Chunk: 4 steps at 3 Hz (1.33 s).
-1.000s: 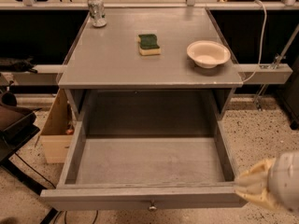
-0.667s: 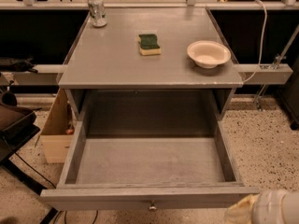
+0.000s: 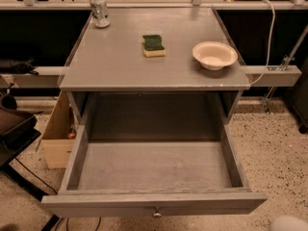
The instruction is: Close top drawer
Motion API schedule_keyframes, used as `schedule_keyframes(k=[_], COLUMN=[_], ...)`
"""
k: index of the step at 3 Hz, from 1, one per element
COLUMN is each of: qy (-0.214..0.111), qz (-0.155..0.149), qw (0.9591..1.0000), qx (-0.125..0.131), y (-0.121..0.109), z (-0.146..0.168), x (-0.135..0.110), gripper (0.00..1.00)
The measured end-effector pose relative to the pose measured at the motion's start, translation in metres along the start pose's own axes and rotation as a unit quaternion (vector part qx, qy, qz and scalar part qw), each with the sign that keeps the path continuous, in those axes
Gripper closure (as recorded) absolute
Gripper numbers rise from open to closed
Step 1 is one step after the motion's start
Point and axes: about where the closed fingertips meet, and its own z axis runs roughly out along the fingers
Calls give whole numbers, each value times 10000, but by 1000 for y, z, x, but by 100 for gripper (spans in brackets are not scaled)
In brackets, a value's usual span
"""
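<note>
The top drawer stands pulled far out; the gripper shows at five o'clock, its state impossible to tell.

Wide top drawer pulled far out, small knob on its near front, green sponge central on the table, pale bowl right, can far left, end effector barely showing near right

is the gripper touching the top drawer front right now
Apart. The camera view shows the gripper as a pale edge at the bottom right corner, with speckled floor between it and the top drawer front.
</note>
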Motion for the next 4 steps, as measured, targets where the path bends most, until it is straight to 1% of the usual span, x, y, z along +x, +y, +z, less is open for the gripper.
schedule_keyframes(k=[1,2,3,4], qy=[-110,-231,-369,-485], qz=[74,-39,-148,-251], qw=[9999,9997,9988,9976], qx=[-49,105,297,433], y=[-21,-48,-71,-88], z=[39,51,52,53], x=[1,-11,-26,-41], gripper=[100,100,100,100])
